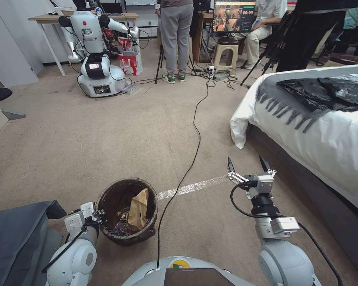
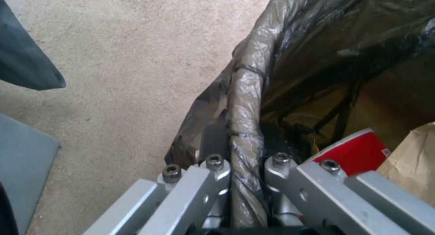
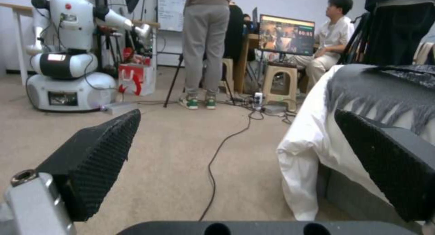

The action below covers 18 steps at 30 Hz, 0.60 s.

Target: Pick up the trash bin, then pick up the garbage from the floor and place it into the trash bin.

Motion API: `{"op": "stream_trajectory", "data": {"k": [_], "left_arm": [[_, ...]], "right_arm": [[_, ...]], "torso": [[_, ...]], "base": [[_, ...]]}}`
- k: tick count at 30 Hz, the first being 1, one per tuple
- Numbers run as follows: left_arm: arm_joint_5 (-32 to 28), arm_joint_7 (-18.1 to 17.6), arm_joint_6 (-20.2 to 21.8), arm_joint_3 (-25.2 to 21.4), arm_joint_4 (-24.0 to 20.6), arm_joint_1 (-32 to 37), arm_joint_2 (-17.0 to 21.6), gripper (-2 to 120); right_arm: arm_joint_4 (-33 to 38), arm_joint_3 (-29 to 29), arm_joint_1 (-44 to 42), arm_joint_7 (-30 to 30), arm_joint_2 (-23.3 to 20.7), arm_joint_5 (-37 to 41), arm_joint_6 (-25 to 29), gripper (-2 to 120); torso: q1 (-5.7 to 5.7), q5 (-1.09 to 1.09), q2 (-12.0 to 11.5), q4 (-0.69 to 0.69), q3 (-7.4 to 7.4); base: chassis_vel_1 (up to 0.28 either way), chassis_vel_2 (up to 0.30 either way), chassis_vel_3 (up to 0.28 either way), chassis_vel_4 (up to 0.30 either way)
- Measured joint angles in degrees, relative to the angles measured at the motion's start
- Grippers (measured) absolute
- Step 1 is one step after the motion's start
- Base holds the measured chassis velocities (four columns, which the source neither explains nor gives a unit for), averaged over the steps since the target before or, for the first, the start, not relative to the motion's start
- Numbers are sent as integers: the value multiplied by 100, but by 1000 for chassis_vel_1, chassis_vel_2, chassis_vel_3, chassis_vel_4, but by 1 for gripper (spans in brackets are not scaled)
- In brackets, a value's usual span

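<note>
**Left tool grips the bin's rim; right tool waits open**

While the trash bin sits low on the robot's left above the carpet, the left tool is clamped on its near rim. The left wrist view shows the bag liner bunched over that rim and pinched between the two metal fingers, one outside the bin, one inside. Whether the bin is lifted or resting on the carpet is hard to tell. Inside it lie a tan paper bag, a red-and-white cup and some darker litter. The right tool hovers over the carpet, well apart from the bin, near the bed, its black pads spread wide and holding nothing. A black cable runs across the carpet between the two tools.
</note>
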Motion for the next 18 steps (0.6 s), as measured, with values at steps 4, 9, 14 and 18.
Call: {"op": "stream_trajectory", "data": {"k": [4,9,14,18], "left_arm": [[2,2,0,3,13,-8,-4,2],[17,3,0,17,35,-17,-5,2],[28,3,1,41,32,-17,-4,10],[53,19,17,86,-27,-10,-3,25]], "right_arm": [[-4,-14,10,0,-3,0,-7,100],[-18,-39,24,0,-9,0,-19,100],[-33,-47,27,0,-13,-1,-21,100],[-36,-57,35,2,-14,-2,-25,100]], "torso": [[0,-2,0,-1,0],[0,-4,0,-1,0],[0,-8,-1,-3,1],[0,-13,-1,-5,2]], "base": [[0,0,0,0],[0,0,0,0],[0,0,0,0],[0,0,0,0]]}}
